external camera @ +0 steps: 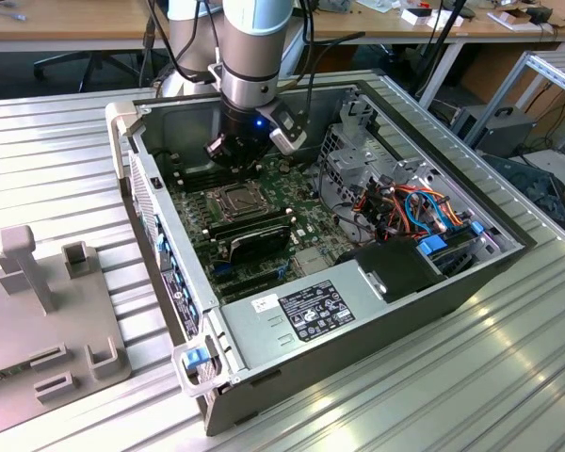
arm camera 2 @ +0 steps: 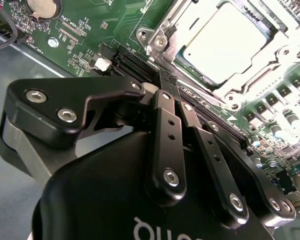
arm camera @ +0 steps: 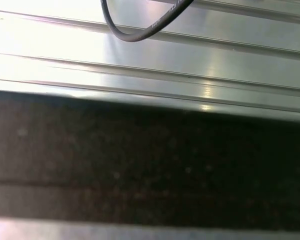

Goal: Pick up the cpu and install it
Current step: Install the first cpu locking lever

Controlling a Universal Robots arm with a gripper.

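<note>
pale grey metal marked the cpu (arm camera 2: 225, 42), which was seated flat in the socket frame (arm camera 2: 270, 75) on the green motherboard (arm camera 2: 80, 35). the hand (arm camera 2: 171, 92) was seen just beside it, fingers (arm camera 2: 166, 130) pressed together, grasping nothing, inside the open computer case (external camera: 386, 311).

one cpu (arm camera 2: 225, 42), one pincer (arm camera 2: 169, 82), one open computer case (external camera: 358, 311), one motherboard (external camera: 264, 212)
</note>
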